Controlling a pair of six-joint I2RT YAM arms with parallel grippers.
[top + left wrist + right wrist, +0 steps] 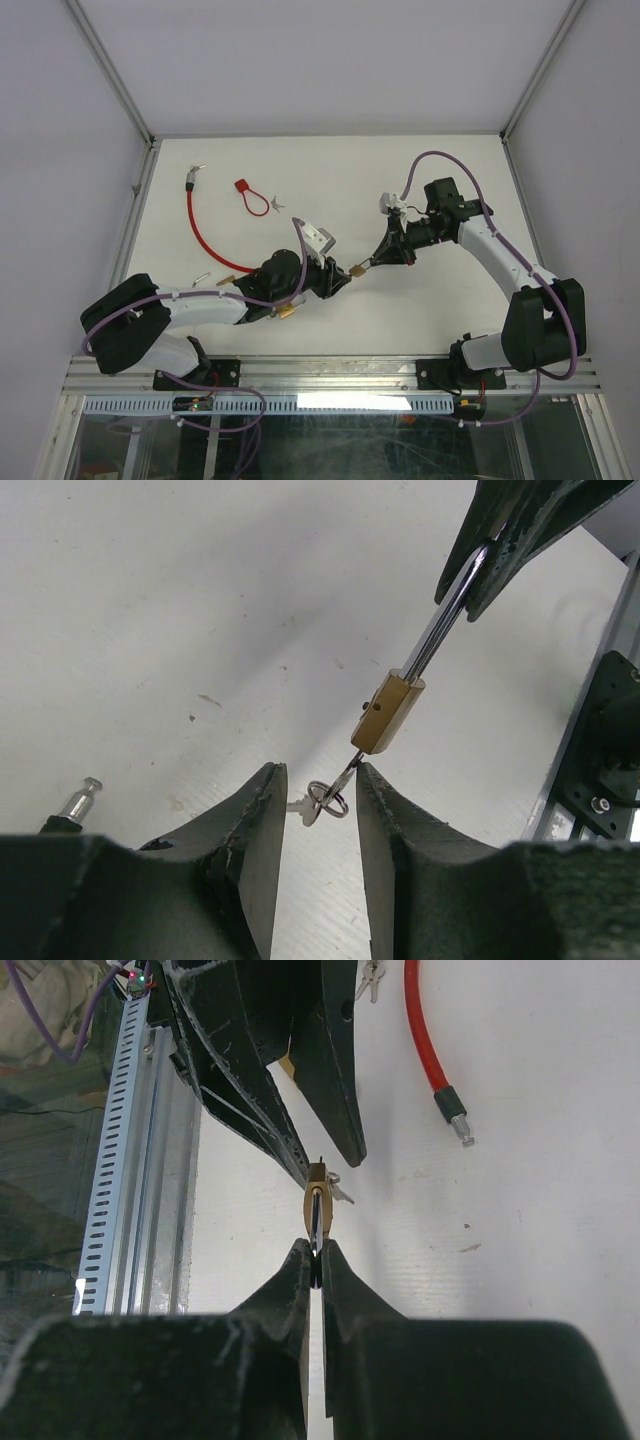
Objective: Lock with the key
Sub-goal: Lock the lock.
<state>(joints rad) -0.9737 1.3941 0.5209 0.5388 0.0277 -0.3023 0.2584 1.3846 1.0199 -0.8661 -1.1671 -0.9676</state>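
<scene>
The right gripper (315, 1252) is closed tight on the chrome shackle (441, 628) of a brass padlock (388, 713). It holds the padlock clear of the table with the keyhole end pointing at the other arm, presumably so the body cannot spin when the key is turned. The key (346, 772) sits in that keyhole, with its ring (329, 801) and a spare key hanging below. The left gripper (318, 780) is parted to a medium gap with a finger on either side of the key's head (gripping nothing, as far as the wrist view shows), lined up to pinch and twist. The white table (420, 180) is matt and lightly scuffed. A red cable (200, 236) with metal ends and a small red loop tag (250, 196) lie well away on its far left. Plain white walls and an aluminium frame enclose the cell.
</scene>
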